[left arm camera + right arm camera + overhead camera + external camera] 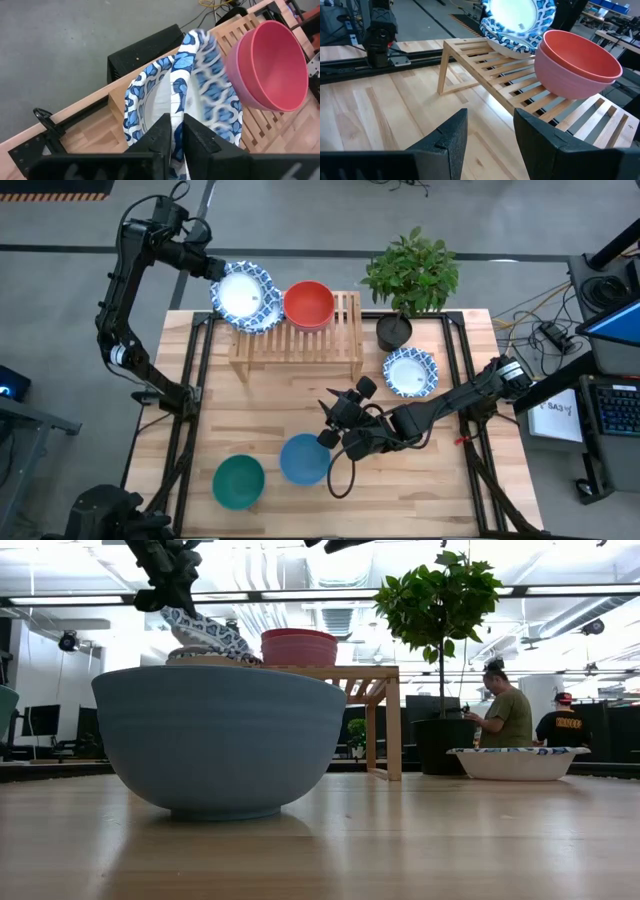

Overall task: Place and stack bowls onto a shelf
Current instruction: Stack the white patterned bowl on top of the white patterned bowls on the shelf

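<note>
The wooden shelf (297, 340) stood along the table's far edge, a red bowl nested in a pink one (308, 305) at its middle. At the shelf's left end, the left gripper (212, 268) pinched the rim of a tilted blue-patterned bowl (244, 296) resting on another. These bowls looked thin, light and flexible, best taken by the rim. The right gripper (330, 420), fingers apart, hovered near the blue bowl (303, 459).

My fingers (167, 137) are matt black plastic, pinching the thin paper rim of a blue-patterned white bowl (200, 90). The shelf (530, 95) is pale, smooth, unvarnished-looking wood (slats with faint grain); the table (375, 115) is light planked wood with a soft sheen. The red bowl (577, 57) looks satin-smooth, the blue bowl (220, 735) matt.
</note>
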